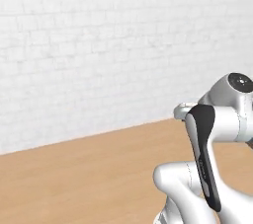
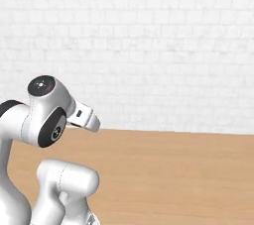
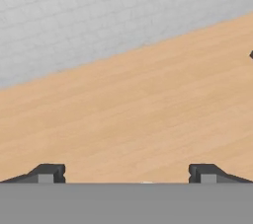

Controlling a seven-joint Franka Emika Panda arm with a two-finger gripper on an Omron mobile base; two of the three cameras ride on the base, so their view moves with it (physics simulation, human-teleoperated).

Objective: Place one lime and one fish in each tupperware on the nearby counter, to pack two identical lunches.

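In the hand view my gripper [image 3: 127, 173] is open, its two dark fingertips [image 3: 47, 172] far apart with nothing between them. It looks over a bare light-brown wood-grain surface [image 3: 133, 109] that runs up to a white brick wall [image 3: 89, 16]. Whether this surface is the counter I cannot tell. The lime, the fish and the tupperware are out of view. My white arm [image 1: 207, 164] is folded low at the bottom right of the left base view. In the right base view the arm [image 2: 44, 115] sits at the bottom left.
The white brick wall [image 1: 99, 45] closes off the whole far side in both base views. The wood surface [image 2: 173, 174] stretches wide in front of it. A small dark tip [image 3: 251, 55] pokes in at the right edge of the hand view.
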